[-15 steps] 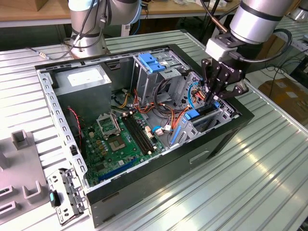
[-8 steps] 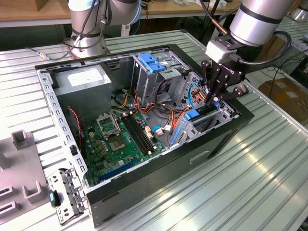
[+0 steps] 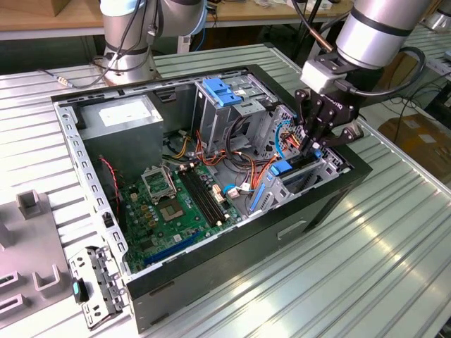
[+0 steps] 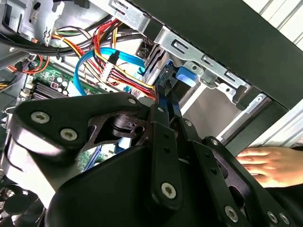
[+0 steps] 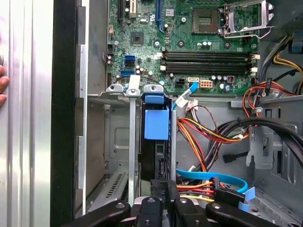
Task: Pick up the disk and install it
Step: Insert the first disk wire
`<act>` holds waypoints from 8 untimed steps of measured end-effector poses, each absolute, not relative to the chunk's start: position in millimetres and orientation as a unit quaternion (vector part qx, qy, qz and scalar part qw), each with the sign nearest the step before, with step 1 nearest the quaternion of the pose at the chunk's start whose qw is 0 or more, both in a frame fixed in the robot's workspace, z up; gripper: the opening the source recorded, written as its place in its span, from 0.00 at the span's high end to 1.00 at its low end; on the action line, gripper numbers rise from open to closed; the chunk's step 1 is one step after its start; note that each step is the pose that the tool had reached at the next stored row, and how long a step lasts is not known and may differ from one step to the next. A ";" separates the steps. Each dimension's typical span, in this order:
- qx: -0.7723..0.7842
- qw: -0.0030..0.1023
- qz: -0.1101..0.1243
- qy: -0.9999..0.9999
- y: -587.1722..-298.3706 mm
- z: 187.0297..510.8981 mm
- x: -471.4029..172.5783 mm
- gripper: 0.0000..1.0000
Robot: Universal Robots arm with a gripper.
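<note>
The disk (image 5: 155, 158) stands on edge in a slot of the grey drive bay (image 5: 118, 142) at the front corner of the open computer case. Its blue carrier bracket (image 5: 156, 124) faces the motherboard; in the exterior view the blue carrier bracket (image 3: 282, 167) shows in the bay at the exterior view's right. My gripper (image 3: 317, 141) reaches down into that bay. In both wrist views the gripper (image 5: 163, 188) (image 4: 166, 101) has its fingers drawn close together on the disk's near end.
Red, yellow and blue cables (image 5: 208, 182) crowd the space beside the bay. A blue caddy (image 3: 222, 91) tops the upper drive cage. The motherboard (image 3: 169, 204) lies on the case floor. A person's hand (image 4: 265, 161) rests on the table outside the case wall (image 3: 303, 218).
</note>
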State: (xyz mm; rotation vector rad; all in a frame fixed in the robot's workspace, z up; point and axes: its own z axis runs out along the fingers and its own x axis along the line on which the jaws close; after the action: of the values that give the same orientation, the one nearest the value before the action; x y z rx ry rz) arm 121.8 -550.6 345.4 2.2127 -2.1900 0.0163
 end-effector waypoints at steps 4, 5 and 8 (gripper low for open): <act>0.710 0.014 0.005 -0.704 -550.7 341.3 121.8 0.84; 0.710 0.014 0.005 -0.704 -550.7 341.1 121.8 0.84; 0.710 0.014 0.005 -0.704 -550.7 340.9 121.8 0.84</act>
State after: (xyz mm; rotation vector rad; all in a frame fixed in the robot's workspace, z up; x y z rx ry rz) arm 121.8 -550.7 340.9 2.2117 -2.1903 0.0159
